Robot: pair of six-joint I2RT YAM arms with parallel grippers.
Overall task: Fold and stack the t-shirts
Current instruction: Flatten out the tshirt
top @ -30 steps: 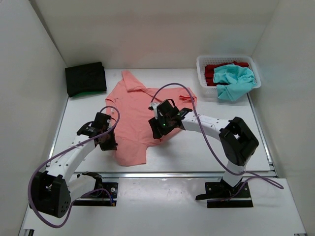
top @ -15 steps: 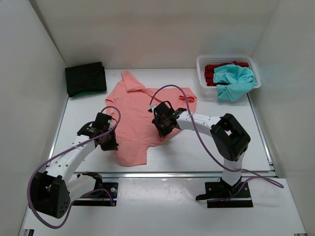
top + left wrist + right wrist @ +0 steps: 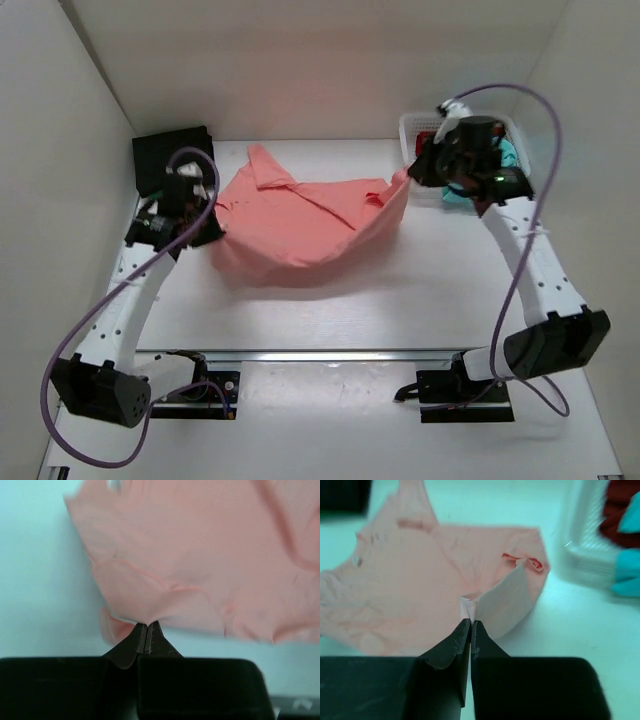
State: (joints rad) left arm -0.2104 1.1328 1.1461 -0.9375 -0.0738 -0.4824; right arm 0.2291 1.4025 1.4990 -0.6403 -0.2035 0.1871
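A salmon-pink t-shirt [image 3: 310, 225] hangs stretched between my two grippers above the table's middle, its lower fold sagging toward the front. My left gripper [image 3: 210, 230] is shut on its left edge; the left wrist view shows the cloth [image 3: 200, 555] pinched at the fingertips [image 3: 146, 625]. At the shirt's right corner, beside the basket, my right gripper [image 3: 410, 178] is shut, with a fold of pink cloth [image 3: 420, 580] caught between its tips [image 3: 471, 621]. A folded black t-shirt [image 3: 165, 155] lies at the back left. Teal [image 3: 627, 560] and red [image 3: 620, 510] t-shirts fill the basket.
The white mesh basket [image 3: 412, 125] stands at the back right, partly covered by my right arm. White walls close in the table on the left, back and right. A metal rail [image 3: 340, 355] runs along the near edge.
The right gripper shut on the pink shirt's edge. Both arms then rose and swung apart toward the back, lifting the shirt off the table and stretching it between them.
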